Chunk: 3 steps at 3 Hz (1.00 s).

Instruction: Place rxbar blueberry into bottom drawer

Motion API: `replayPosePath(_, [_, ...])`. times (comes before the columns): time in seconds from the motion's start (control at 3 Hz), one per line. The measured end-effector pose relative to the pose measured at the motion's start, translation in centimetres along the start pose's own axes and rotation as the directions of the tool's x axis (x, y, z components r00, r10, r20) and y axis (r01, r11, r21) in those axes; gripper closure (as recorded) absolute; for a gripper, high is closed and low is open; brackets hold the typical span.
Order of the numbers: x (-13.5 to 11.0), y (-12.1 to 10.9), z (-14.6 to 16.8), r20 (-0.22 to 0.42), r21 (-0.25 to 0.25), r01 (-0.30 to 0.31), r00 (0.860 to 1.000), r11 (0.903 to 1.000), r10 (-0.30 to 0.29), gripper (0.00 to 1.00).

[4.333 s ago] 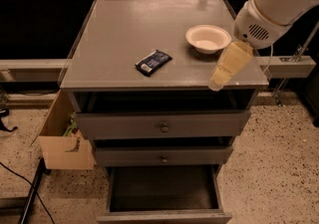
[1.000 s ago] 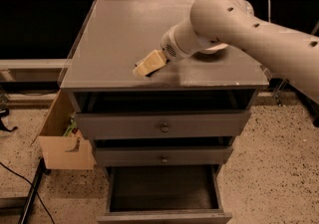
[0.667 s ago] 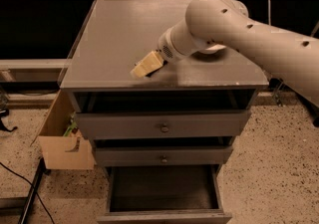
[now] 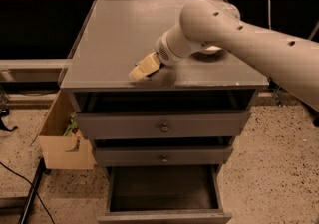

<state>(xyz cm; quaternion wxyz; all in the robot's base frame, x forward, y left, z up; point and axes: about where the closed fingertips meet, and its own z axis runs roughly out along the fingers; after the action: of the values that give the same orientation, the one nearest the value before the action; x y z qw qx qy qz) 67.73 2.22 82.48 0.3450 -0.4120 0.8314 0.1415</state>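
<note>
Gray cabinet top [image 4: 114, 34] is crossed from 3 o'clock by the robot arm [image 4: 249, 44]. The bottom drawer [image 4: 162, 193] is seen open at 6 o'clock. The gripper [image 4: 143, 67] is seen low at the top's 7 o'clock edge, its state impossible to tell, and the rxbar blueberry is hidden from view.

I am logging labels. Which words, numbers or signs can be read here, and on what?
None: no text can be read.
The cabinet, the open bottom drawer and the cardboard box show no lettering.
The gripper, low over the cabinet top near its front edge, shows none.
</note>
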Motion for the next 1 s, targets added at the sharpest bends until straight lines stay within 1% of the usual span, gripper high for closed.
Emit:
replayPosePath(0.67, [0.58, -0.68, 0.98, -0.017, -0.002, -0.024, 1.0, 0.9997, 0.024, 0.0])
replayPosePath(1.0, [0.74, -0.9, 1.22, -0.025, -0.001, -0.028, 0.999, 0.9996, 0.028, 0.1])
